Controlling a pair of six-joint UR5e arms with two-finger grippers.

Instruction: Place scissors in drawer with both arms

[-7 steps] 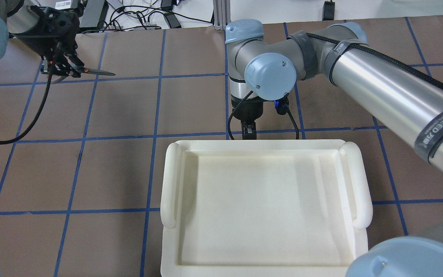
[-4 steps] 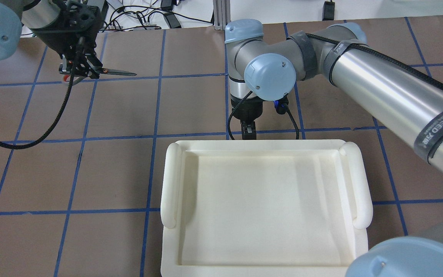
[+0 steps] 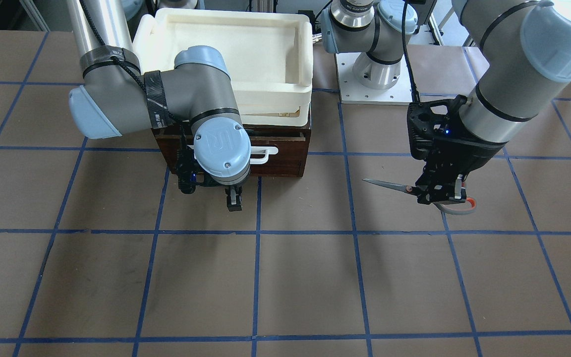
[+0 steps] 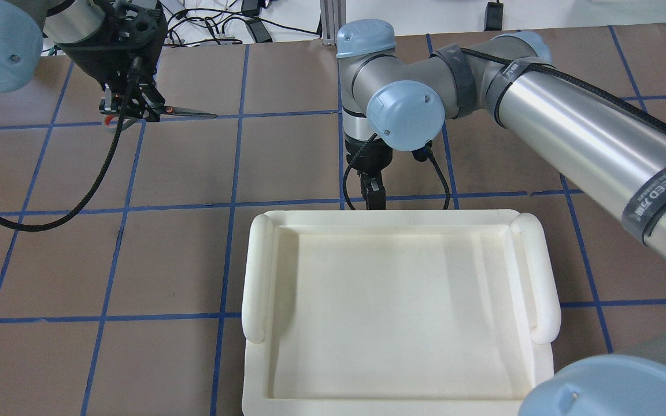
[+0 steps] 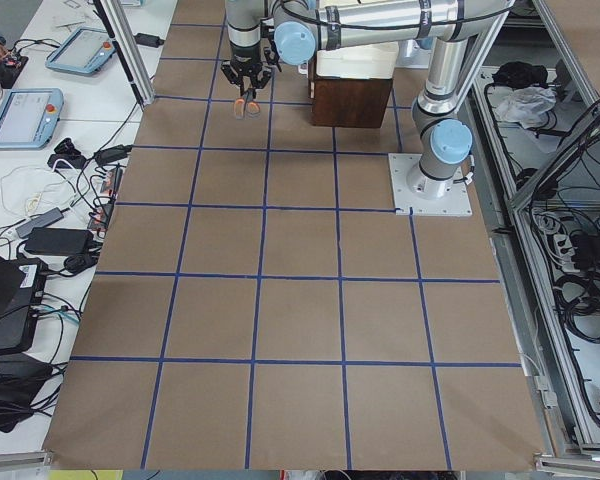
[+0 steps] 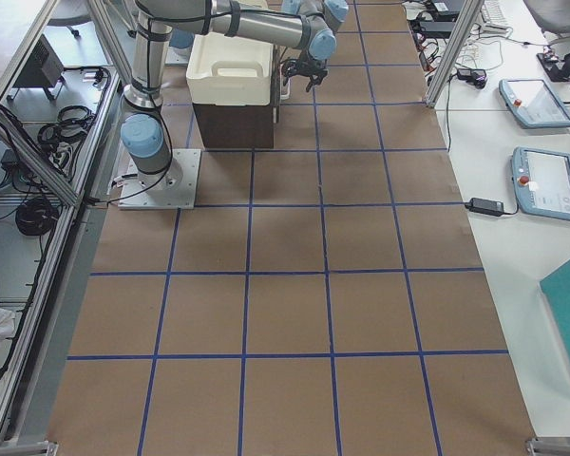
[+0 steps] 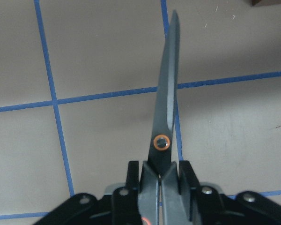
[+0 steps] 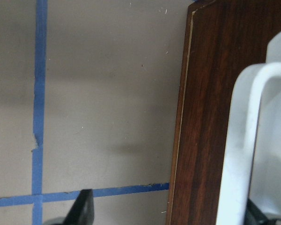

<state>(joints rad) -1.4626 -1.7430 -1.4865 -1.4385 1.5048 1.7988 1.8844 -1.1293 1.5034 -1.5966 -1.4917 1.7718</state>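
Exterior front-facing view: scissors held clamped in left pincer above table, right pincer spread at drawer handle; handle judged next to be gripped, drawer pulled open.

A robotics lab: a brown table gridded in blue tape, with teach pendants and loose cables alongside.

Left arm hangs raised, jaws clamped on scissors; right arm points down, jaws apart.
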